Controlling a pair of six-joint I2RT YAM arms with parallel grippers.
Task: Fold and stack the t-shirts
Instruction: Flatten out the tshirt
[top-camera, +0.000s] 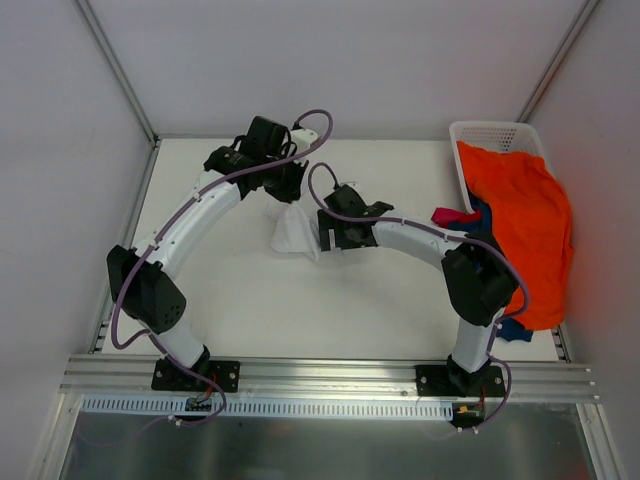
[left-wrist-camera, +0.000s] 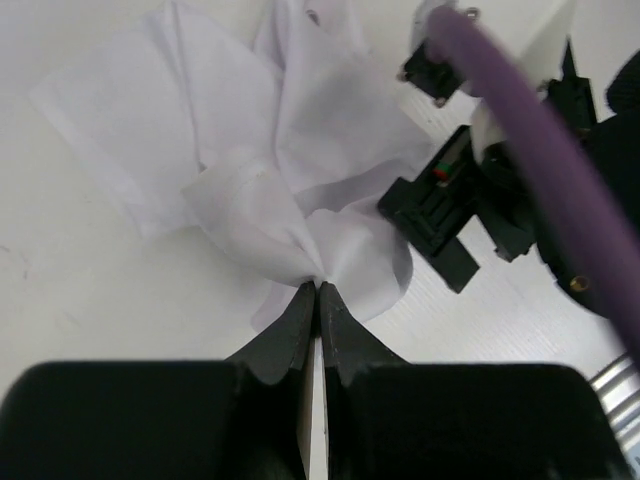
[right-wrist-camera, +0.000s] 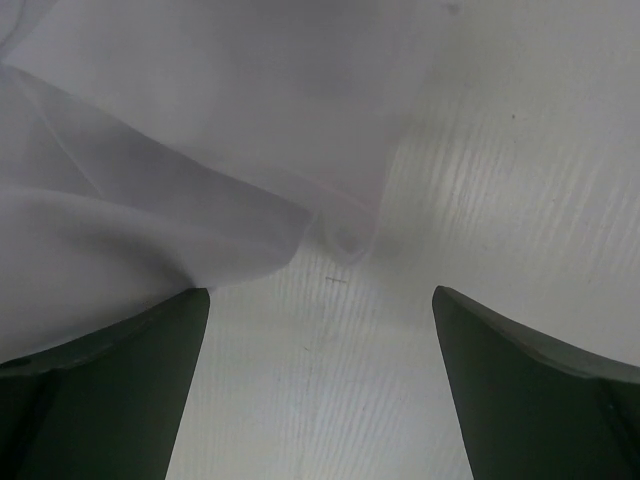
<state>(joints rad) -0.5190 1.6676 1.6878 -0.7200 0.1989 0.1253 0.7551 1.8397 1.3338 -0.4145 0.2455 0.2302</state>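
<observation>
Left gripper (left-wrist-camera: 317, 286) pinches a bunch of the white t-shirt (left-wrist-camera: 300, 140). Right gripper (right-wrist-camera: 318, 295), spread wide at its hem, may close on bare table (right-wrist-camera: 520, 200).

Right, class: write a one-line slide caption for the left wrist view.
Left gripper shut on a bunched fold of the white t-shirt, the rest hanging down toward the table.

White t-shirt (top-camera: 293, 232): hanging from the left gripper.
Left gripper (top-camera: 287, 190): at the shirt's far edge.
Right gripper (top-camera: 328, 233): at its right side.
Orange t-shirt (top-camera: 525, 225): draped over the basket (top-camera: 495, 133).
</observation>
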